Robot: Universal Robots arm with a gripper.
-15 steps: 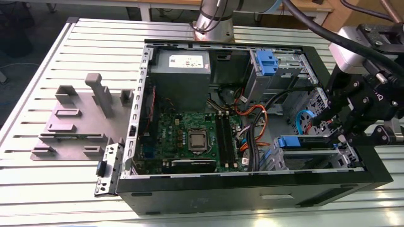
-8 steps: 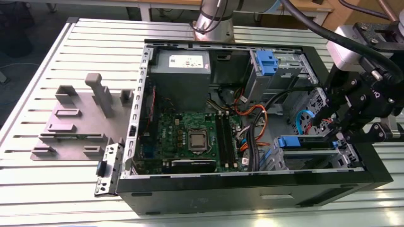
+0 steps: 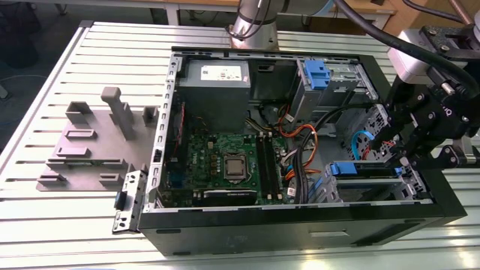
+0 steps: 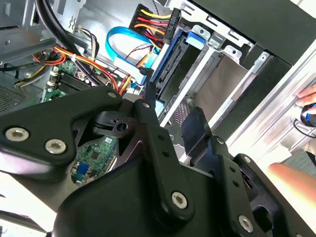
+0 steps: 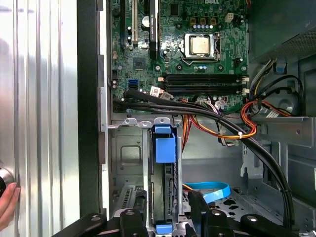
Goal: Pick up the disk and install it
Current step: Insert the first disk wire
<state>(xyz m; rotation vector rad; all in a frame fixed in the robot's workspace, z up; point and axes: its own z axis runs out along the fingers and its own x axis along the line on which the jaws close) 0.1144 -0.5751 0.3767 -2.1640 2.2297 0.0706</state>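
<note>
On the exterior view's left a grey stand (image 3: pixel 94 147) sits on the white slatted table (image 3: pixel 45 101), beside the open computer case (image 3: pixel 300 225). Inside the case lies the green board (image 3: pixel 225 163), with a grey power box (image 3: pixel 216 84) above it and a bunch of orange and black wires (image 3: pixel 296 140) next to it. Near the far wall is a metal cage with a blue handle (image 3: pixel 315 73) on top.

Toward the exterior view's right, the disk (image 3: pixel 367 181) stands on its edge in a bay (image 3: pixel 338 194) by the case wall, its blue tab at one end. In the first wrist view the disk (image 5: pixel 164 197) sits upright in its slot, blue tab facing the board (image 5: pixel 187 49).

The claw (image 3: pixel 401 160) hangs at the case's edge, right over the disk's end. Its two fingers (image 5: pixel 197 205) stand on either side of the disk, close to it. I cannot tell if they squeeze it.

A hand (image 4: pixel 308 96) rests on the table by the case.
</note>
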